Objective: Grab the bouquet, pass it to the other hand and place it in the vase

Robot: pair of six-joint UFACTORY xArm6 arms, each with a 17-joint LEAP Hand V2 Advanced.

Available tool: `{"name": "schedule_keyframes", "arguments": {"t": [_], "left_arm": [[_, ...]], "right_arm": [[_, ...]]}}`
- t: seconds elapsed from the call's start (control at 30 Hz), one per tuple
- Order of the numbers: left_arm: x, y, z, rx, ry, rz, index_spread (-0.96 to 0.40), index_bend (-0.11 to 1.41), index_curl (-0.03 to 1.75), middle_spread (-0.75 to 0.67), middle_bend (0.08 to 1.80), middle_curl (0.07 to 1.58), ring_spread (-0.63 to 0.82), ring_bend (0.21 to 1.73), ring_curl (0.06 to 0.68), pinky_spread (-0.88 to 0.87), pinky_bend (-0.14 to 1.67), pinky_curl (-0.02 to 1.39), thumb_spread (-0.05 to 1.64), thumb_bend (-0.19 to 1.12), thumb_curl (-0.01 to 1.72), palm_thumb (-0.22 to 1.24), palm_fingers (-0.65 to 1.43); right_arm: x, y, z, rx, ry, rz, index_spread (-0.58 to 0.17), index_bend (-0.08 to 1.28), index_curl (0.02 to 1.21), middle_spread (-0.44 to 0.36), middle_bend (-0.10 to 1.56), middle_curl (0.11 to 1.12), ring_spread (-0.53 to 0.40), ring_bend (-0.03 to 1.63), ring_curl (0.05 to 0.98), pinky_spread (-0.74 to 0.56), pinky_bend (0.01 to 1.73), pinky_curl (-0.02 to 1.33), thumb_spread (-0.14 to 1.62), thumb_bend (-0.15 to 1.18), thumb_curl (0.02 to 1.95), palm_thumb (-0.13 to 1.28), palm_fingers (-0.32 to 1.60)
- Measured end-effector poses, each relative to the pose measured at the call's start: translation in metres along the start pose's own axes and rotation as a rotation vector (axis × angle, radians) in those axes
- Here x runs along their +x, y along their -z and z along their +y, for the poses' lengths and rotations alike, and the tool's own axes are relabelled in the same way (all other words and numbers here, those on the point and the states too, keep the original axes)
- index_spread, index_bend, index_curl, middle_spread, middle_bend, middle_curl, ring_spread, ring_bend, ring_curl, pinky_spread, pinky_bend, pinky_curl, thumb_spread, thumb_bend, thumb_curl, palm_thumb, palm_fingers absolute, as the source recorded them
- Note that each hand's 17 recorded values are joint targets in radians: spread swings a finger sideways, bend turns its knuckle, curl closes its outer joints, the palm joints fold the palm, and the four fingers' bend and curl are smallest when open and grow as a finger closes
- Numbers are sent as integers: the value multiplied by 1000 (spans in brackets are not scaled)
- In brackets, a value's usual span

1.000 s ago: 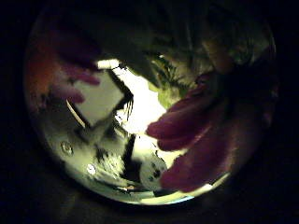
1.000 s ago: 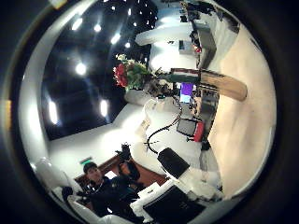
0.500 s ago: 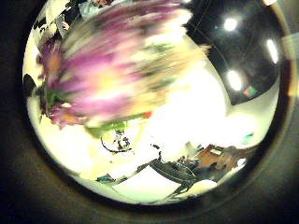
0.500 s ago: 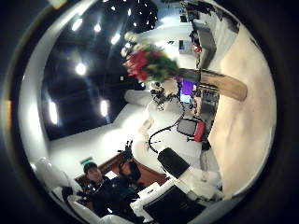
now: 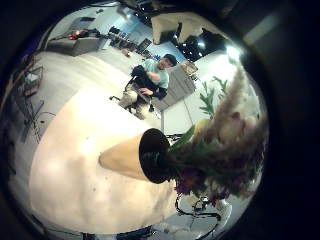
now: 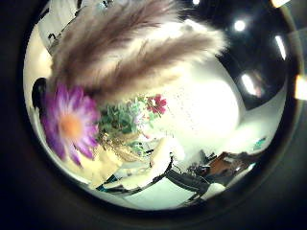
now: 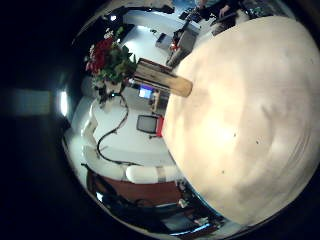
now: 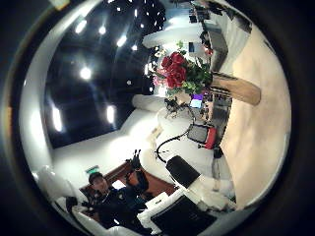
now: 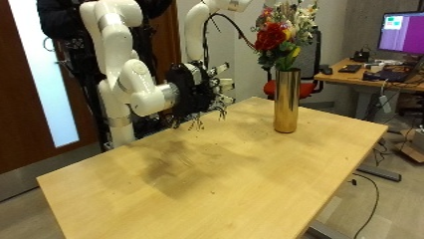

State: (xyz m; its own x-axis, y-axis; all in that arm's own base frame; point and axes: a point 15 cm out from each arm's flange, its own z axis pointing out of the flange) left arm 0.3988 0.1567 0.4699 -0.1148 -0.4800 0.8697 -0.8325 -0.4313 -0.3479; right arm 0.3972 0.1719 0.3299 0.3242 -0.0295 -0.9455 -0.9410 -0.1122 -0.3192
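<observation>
A tall gold vase (image 9: pixel 285 100) stands on the wooden table (image 9: pixel 225 179) near its far edge. The bouquet (image 9: pixel 281 35) of red flowers, greenery and a pale plume rises from the vase's mouth. The left palm is close to it: its views are filled by the plume (image 6: pixel 125 57), a purple flower (image 6: pixel 69 123), the bouquet (image 5: pixel 220 140) and the vase (image 5: pixel 125 155). None of the left hand shows. My right hand (image 9: pixel 199 95) hangs over the table well apart from the vase, fingers relaxed and holding nothing. Its views show the vase (image 8: pixel 234 88) and the bouquet (image 8: pixel 179 71) from afar.
Behind the table stands a desk with a monitor (image 9: pixel 398 35). A dark door (image 9: pixel 40 90) lies behind the arms. A wide stretch of bare tabletop (image 7: pixel 250 120) lies between my right hand and the table's near edge.
In the right thumb view the bouquet has travelled down and now stands in the vase. The left palm camera has shifted from a dark close-up of petals to a lit view of plume and flowers.
</observation>
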Motion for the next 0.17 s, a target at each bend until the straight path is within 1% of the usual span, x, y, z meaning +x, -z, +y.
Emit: {"name": "schedule_keyframes", "arguments": {"t": [0.17], "left_arm": [[0,0,23,-11,13,-14,215,127,185,610,153,137,679,375,186,617,210,304,774,-39,327,278,-152]], "right_arm": [[1,-3,1,-6,-4,-4,-398,156,239,138,173,260,204,451,258,431,608,298,996,-27,343,594,-27]]}}
